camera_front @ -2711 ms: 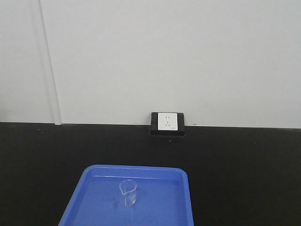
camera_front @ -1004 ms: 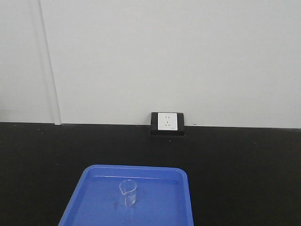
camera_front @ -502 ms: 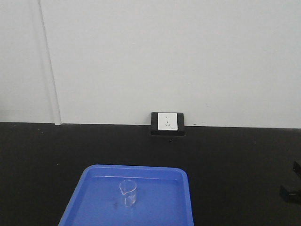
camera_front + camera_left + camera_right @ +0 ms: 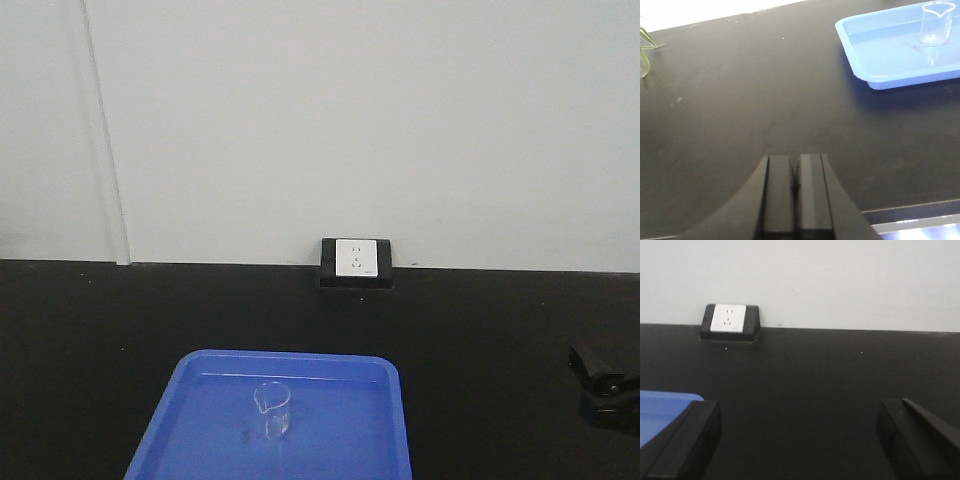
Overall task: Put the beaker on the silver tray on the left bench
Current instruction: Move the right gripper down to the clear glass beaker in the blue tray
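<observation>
Black-fingered, the left gripper [image 4: 795,160] lay pressed together at its view's lower centre; the right gripper [image 4: 800,440] was spread wide, empty. Beyond, the beaker [image 4: 272,408] stood upright in the blue tray [image 4: 290,357], lower centre of the front view: light, slick, breakable glass, probably best pinched gently mid-wall.

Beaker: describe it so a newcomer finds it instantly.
On the black bench below the wall socket lies a bright blue tray. Standing upright inside it is the beaker, small, clear glass with a spout, the only item seen in the tray.
</observation>
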Controlling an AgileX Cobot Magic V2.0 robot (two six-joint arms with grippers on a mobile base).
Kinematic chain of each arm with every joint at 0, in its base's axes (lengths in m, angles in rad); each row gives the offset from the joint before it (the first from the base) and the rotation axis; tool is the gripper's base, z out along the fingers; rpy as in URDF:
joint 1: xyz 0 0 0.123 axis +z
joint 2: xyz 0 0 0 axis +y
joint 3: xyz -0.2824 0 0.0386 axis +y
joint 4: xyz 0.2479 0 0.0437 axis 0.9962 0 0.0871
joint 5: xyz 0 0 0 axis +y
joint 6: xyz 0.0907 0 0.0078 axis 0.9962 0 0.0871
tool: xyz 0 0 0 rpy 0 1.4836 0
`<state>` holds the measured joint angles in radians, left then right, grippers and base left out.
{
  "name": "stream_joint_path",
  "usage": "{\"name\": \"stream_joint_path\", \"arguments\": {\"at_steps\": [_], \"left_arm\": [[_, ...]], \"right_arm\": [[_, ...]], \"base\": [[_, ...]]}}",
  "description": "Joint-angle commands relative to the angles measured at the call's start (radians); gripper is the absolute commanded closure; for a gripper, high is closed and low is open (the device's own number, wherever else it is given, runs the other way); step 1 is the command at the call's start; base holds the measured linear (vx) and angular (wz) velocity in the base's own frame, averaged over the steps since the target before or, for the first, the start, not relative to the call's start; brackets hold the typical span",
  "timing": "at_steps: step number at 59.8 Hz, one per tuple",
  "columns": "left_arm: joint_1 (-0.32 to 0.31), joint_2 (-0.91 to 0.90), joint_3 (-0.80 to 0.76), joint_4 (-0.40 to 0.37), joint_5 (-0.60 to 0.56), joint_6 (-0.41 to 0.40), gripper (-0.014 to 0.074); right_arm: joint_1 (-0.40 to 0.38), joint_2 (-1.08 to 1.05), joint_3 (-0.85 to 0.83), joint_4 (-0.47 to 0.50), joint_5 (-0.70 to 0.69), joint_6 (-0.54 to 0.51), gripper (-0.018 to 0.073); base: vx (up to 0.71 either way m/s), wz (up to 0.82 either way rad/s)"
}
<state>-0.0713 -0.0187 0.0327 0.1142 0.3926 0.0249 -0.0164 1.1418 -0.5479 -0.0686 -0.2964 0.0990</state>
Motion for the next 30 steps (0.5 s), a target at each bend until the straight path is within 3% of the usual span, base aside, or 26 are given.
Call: {"name": "stream_joint_path", "arguments": {"at_steps": [1, 12, 20, 30], "left_arm": [[-0.003, -0.007, 0.020, -0.001, -0.083, -0.002, 0.0595], [-0.003, -0.007, 0.020, -0.001, -0.083, -0.002, 0.0595], [-0.003, -0.007, 0.020, -0.001, -0.083, -0.002, 0.0595], [-0.003, -0.007, 0.020, -0.001, -0.083, -0.002, 0.0595]], "right_arm": [[0.027, -0.012, -0.035, -0.011, -0.109, 0.039, -0.0159], [0.228, 0.110, -0.035, -0.121, -0.145, 0.058, -0.0133], [0.398, 0.275, -0.035, -0.135, -0.303, 0.059, -0.0128], [0.527, 0.516, -0.094, -0.135, -0.465, 0.064, -0.0120]], "base": [[0.00, 0.00], [0.00, 0.00], [0.00, 0.00], [0.00, 0.00]]}}
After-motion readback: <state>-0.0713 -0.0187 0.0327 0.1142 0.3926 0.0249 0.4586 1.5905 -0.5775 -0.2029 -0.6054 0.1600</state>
